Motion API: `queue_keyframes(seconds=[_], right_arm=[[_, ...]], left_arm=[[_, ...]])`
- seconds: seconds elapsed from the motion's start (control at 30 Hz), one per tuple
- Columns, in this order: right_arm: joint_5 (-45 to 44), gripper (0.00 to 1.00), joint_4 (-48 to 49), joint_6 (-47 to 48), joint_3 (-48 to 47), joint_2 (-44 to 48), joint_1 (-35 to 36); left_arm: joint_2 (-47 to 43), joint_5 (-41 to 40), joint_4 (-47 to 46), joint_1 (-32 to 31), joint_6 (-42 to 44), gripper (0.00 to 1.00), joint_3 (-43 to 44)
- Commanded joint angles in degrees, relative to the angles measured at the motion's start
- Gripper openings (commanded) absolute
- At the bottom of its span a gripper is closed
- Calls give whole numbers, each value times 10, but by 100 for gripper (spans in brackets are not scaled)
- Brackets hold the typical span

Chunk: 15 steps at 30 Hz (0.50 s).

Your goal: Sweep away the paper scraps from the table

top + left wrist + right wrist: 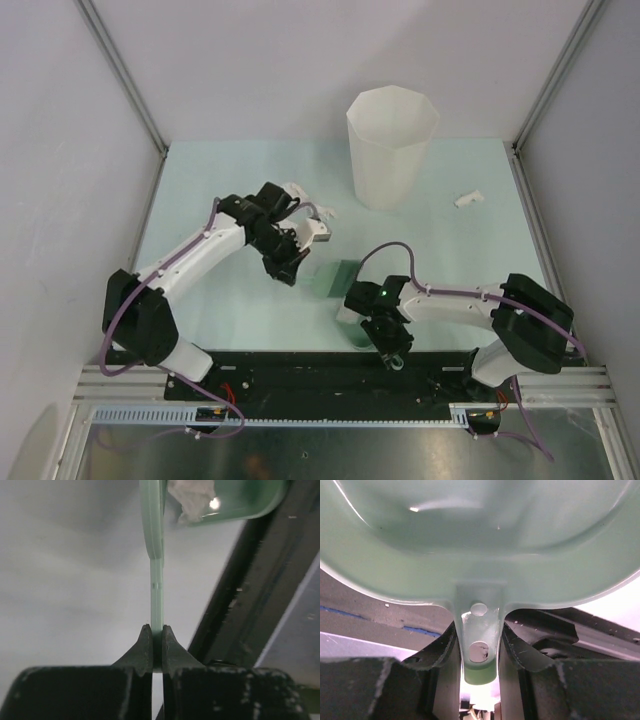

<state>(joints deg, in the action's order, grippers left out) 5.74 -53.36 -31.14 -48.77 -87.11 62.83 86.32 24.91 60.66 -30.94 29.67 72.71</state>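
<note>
Top external: left jaws pinch green tool (157, 587), right jaws dustpan (342, 278), bin (392, 145) beyond.

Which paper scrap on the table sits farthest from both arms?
The far-right scrap, just right of the white bin; the other scraps lie beside the left arm.

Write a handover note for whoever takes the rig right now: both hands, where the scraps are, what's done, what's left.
Left hand: shut on the thin green sweeper handle.
Right hand: shut on the dustpan, gripping its handle, close to the table's near edge.
Scraps: one wad sits in the dustpan. A second scrap lies on the table, right of the white bin. What look like more scraps lie by the left arm.
Done: one wad collected.
Left: sweep up the loose scraps, then probably tip the pan into the bin.
</note>
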Motion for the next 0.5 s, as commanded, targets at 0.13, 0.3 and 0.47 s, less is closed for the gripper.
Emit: queue_keyframes(seconds=[0.13, 0.3, 0.47], right_arm=[[-32, 0, 50, 35, -11, -6, -22], [-31, 0, 50, 34, -11, 3, -21], [-35, 0, 42, 27, -12, 33, -21]], left_arm=[[-81, 197, 83, -8, 96, 0, -5], [-78, 156, 82, 50, 49, 0, 41], [-61, 116, 75, 152, 26, 0, 72]])
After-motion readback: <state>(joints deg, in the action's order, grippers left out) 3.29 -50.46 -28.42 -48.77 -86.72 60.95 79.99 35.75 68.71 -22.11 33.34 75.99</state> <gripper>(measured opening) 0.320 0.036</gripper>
